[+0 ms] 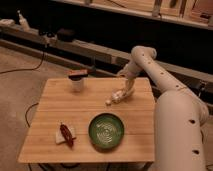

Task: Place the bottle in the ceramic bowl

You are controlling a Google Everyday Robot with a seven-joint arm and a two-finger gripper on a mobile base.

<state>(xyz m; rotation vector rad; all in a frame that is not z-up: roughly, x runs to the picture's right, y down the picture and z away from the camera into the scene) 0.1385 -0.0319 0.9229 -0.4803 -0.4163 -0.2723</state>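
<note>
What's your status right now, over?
The gripper low, right by the bottle. The bottle lying on its side on the table, not yet in the ceramic bowl. Nothing between them; white cup off aside.
</note>
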